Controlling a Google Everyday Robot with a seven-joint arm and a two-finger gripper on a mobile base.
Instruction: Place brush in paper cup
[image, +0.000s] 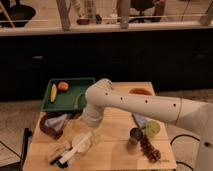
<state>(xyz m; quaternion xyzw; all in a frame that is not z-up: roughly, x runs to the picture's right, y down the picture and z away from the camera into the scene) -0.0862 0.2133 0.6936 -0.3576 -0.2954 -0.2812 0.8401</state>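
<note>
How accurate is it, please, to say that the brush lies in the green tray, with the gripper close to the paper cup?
Not quite: the camera view shows the brush lying on the wooden table, near its front-left corner, not in the green tray. The gripper is indeed close to the paper cup.

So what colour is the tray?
Green: the tray, seen in the camera view. The tool hangs over the table just in front of it.
</note>
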